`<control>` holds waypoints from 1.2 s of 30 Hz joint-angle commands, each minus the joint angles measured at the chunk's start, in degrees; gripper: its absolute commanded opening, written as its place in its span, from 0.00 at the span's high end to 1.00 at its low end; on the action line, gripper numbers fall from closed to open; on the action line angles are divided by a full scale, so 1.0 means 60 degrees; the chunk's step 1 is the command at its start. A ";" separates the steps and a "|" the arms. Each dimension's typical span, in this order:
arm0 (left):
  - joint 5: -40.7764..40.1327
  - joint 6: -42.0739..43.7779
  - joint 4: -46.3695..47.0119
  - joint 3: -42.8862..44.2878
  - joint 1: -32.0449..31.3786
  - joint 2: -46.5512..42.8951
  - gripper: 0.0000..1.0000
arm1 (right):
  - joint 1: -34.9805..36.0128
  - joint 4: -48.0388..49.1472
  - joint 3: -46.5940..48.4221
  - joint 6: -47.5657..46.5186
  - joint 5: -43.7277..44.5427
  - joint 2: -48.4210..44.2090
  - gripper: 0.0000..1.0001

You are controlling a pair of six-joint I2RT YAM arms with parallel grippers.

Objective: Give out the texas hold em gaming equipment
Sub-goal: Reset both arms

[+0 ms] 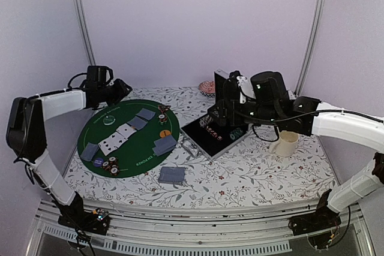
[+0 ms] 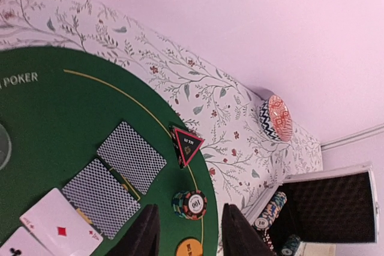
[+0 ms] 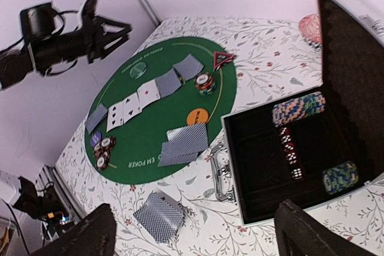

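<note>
On the round green poker mat (image 1: 129, 148) lie face-down cards with grey-blue backs (image 2: 131, 155), face-up cards (image 3: 126, 107), an orange button (image 3: 197, 116) and a pink-edged triangle marker (image 2: 186, 145). A striped chip stack (image 2: 190, 204) rests at the mat's far edge, well away from my left gripper (image 2: 189, 235), which is open and empty. More chips (image 1: 108, 165) sit at the mat's near left. My right gripper (image 3: 201, 238) hangs wide open and empty above the case (image 3: 231, 148), which holds chip rolls (image 3: 298, 107) and dice (image 3: 288, 148).
A deck of cards (image 1: 172, 175) lies on the floral cloth in front of the mat. A cream mug (image 1: 286, 144) stands right of the case. A patterned bowl (image 1: 207, 87) sits at the back by the case's raised lid (image 3: 351, 58).
</note>
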 commanded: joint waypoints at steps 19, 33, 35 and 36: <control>-0.8188 0.3675 0.3183 -0.5933 0.0213 -0.4403 0.02 | -0.8677 0.6107 -0.6488 -0.2447 0.0885 -0.4642 0.01; -0.7963 0.5646 0.7888 -0.7348 0.0188 -0.2388 0.02 | -0.9210 1.4758 -0.9467 -0.3757 -0.0368 0.0261 0.01; -0.7938 0.6128 0.8741 -0.7785 0.0184 -0.2501 0.02 | -0.9205 1.6863 -0.9786 -0.3965 -0.0949 0.1371 0.01; -0.7901 0.6372 0.9426 -0.8171 0.0185 -0.2662 0.02 | -0.9209 1.5957 -0.9651 -0.4109 -0.1312 0.1072 0.01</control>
